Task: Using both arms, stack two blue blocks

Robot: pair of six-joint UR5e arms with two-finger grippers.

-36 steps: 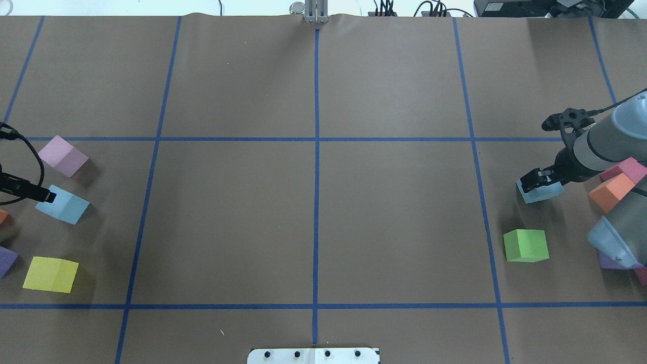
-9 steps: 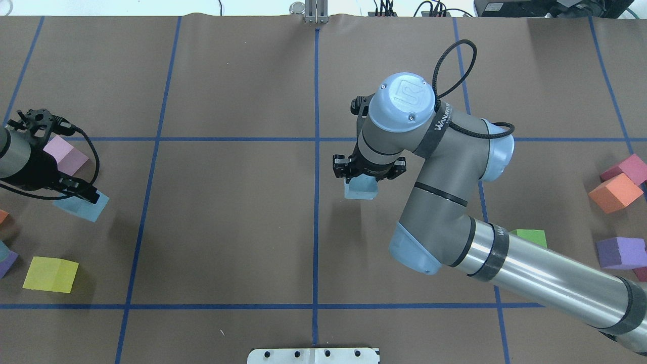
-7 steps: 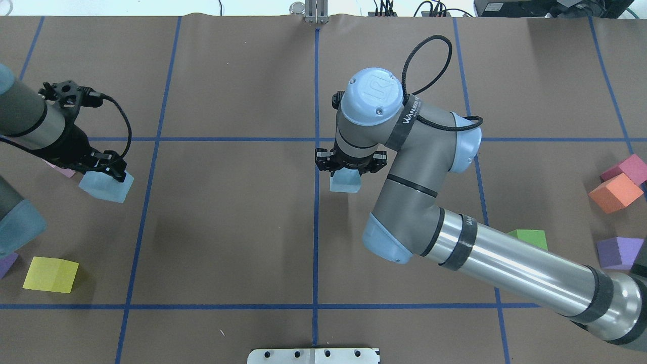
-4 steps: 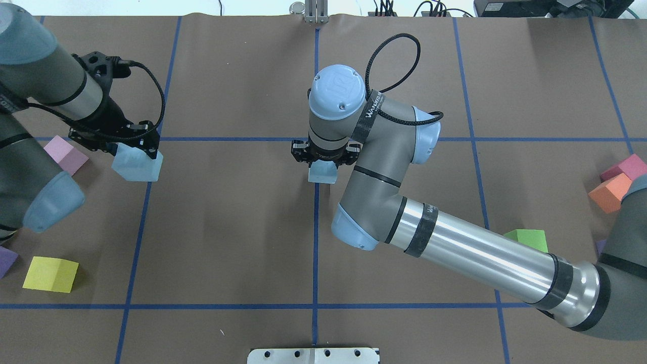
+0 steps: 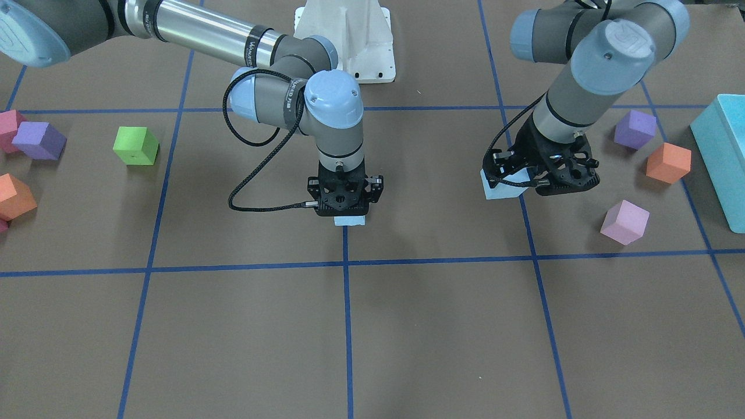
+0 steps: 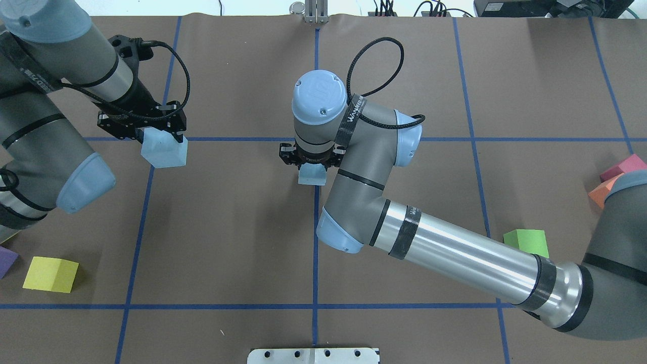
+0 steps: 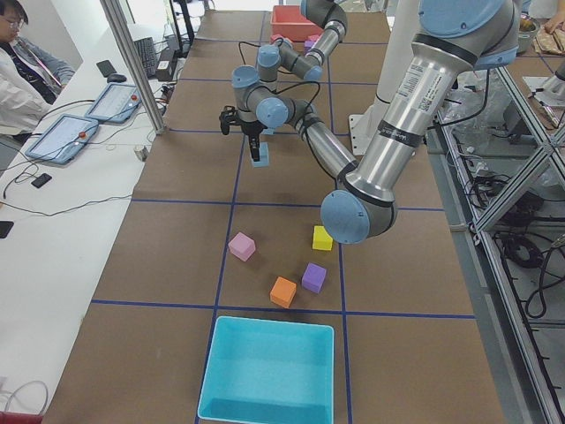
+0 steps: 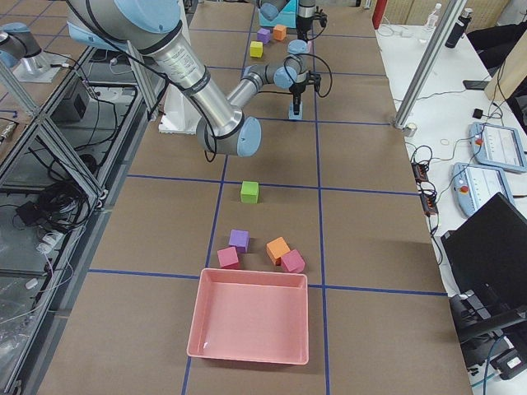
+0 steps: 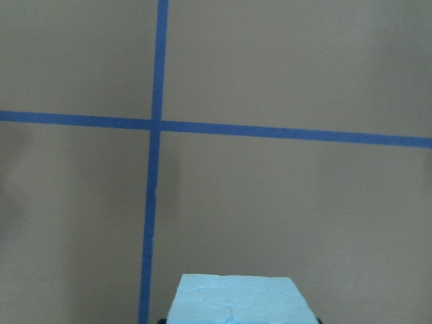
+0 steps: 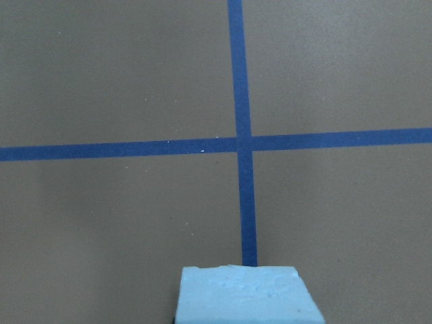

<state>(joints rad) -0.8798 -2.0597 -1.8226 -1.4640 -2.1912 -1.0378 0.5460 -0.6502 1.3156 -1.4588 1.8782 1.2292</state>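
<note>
My right gripper is shut on a pale blue block and holds it low over the centre tape line, just on my side of the cross line; it also shows in the front view and the right wrist view. I cannot tell whether it touches the table. My left gripper is shut on the other blue block, held in the air over the left tape crossing, well apart from the first. This block shows in the front view and the left wrist view.
A pink cube, an orange cube, a purple cube and a turquoise bin lie on my left side. A yellow cube sits near me on the left. A green cube and more cubes lie on my right, by a pink bin.
Both arms lifted their blue blocks and carried them inward: the right one from the right edge to the centre line, the left one rightward and farther away to the left tape crossing.
</note>
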